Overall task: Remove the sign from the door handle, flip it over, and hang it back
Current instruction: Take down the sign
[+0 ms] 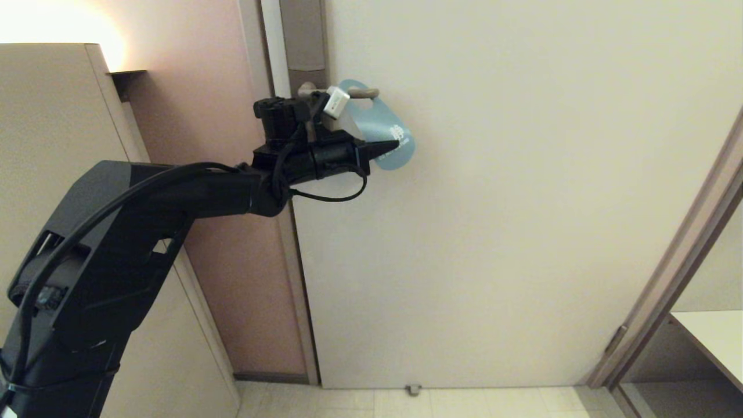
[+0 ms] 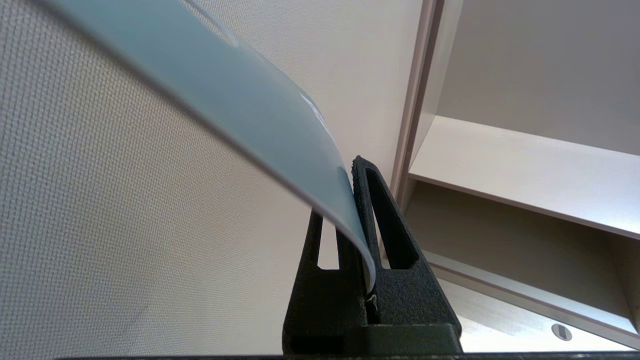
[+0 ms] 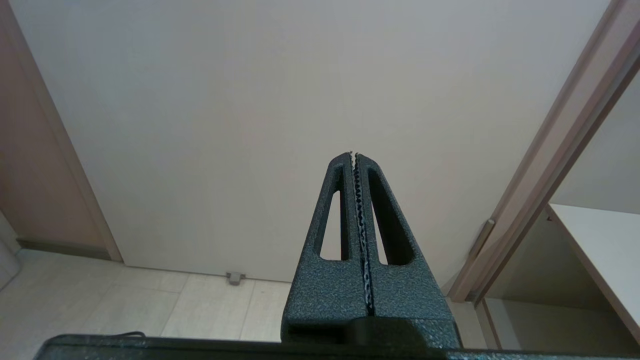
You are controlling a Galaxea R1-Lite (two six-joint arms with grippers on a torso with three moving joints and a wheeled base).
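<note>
- Head view: one sign [image 1: 380,125], blue side out, hangs by its hole on the one handle [image 1: 354,92], high on the door [image 1: 522,203]. It slants down to the right, probably because the left gripper [image 1: 390,146] pinches its lower part and draws it that way.
- The left arm reaches in from the near left, so the sign can be slid off the lever's free right end. That looks like the step in hand, since the hole is not yet clear of the lever.
- Left wrist view: two fingers [image 2: 372,200] are clamped on the sign's [image 2: 240,95] edge, and the sheet bows away from the door under the pull.
- Right wrist view: the right gripper [image 3: 354,156], one of two, is parked low before the door with its fingers together on nothing.
</note>
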